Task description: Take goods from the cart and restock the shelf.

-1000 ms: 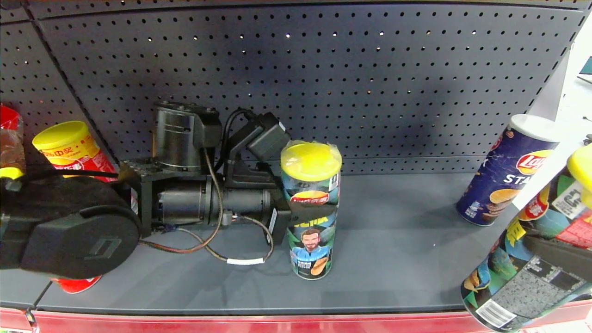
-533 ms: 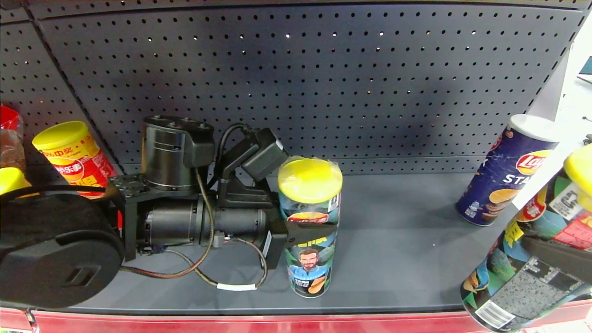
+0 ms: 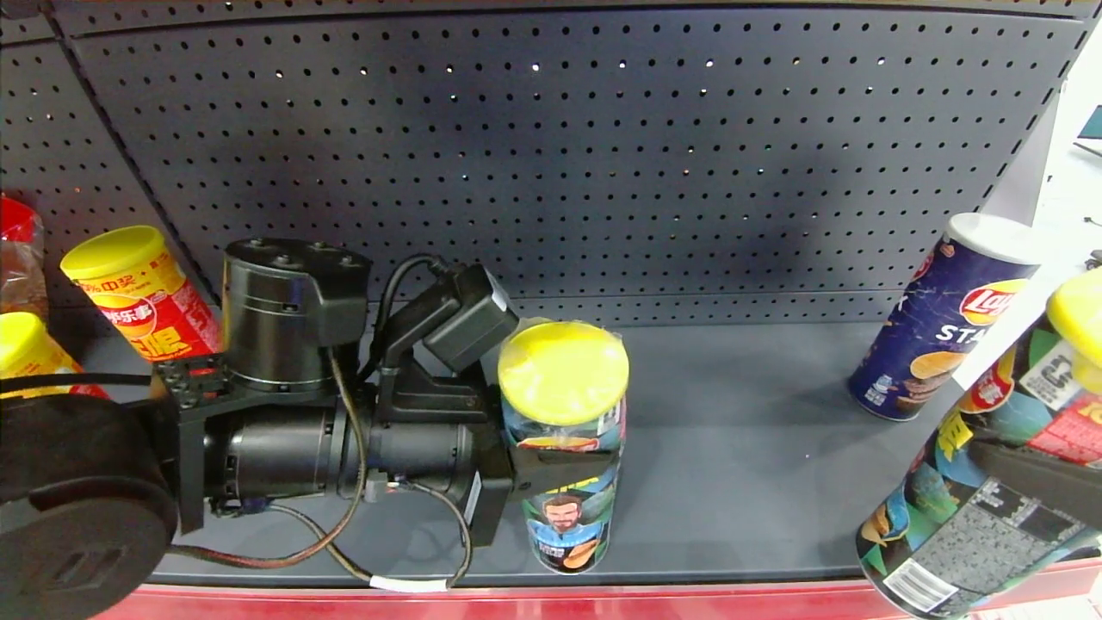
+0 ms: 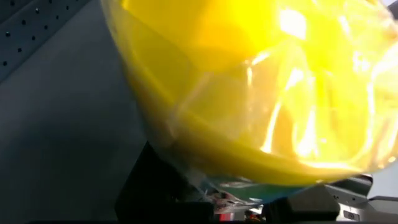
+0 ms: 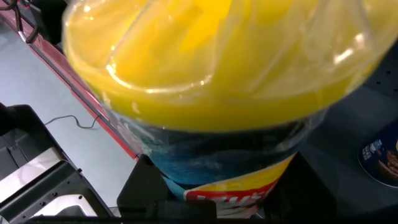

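My left gripper (image 3: 564,461) is shut on an upright chip can with a yellow lid (image 3: 564,379), gripping it around the upper body at the front of the grey shelf (image 3: 732,482). The left wrist view looks down on that can's yellow lid (image 4: 261,81). At the far right edge of the head view, my right gripper (image 3: 1029,482) is shut on a second, tilted chip can with a yellow lid (image 3: 973,508), held in front of the shelf's red front edge. That second can's lid (image 5: 211,62) looms close in the right wrist view.
A dark blue chip can with a white lid (image 3: 943,319) stands at the back right of the shelf. Red chip cans with yellow lids (image 3: 142,293) stand at the far left. A perforated back panel (image 3: 551,146) closes the shelf behind. Open shelf lies between the held can and the blue one.
My left gripper has carried its can toward the shelf's front edge and slightly left. The right arm and its can have stayed where they were.
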### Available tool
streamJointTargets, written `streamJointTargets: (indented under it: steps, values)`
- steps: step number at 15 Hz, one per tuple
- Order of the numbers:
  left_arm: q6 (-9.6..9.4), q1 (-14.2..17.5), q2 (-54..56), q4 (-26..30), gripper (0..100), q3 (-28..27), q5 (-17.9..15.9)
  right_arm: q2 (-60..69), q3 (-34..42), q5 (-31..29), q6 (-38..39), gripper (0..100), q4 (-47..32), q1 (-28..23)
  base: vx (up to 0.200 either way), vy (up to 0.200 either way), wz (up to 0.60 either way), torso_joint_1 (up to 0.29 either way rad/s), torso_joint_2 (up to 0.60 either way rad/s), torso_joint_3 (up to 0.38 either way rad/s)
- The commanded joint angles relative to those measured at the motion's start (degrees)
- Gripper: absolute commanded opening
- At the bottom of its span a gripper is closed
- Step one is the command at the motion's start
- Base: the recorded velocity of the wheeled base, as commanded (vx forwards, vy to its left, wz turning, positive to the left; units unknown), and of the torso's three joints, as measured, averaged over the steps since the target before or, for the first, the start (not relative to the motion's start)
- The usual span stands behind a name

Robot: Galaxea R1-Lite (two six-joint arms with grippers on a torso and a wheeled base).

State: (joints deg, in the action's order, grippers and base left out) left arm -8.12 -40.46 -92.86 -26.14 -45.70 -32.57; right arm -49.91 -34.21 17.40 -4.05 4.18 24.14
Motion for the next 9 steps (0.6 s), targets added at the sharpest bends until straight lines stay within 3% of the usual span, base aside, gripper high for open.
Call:
streamJointTargets:
  steps: [1, 9]
  values:
    - [0.03, -0.23, 0.75, 0.03, 0, 0.18, 0.05, -0.1, 0.02, 0.01, -0.08, 0, 0.04, 0.03, 0.0, 0.0, 0.0, 0.0, 0.0, 0.0]
    - [-0.14, -0.41, 0.04, 0.03, 0, 1.05, 0.14, -0.54, -0.33, 0.09, -0.08, 0, 0.13, 0.12, 0.0, 0.0, 0.0, 0.0, 0.0, 0.0]
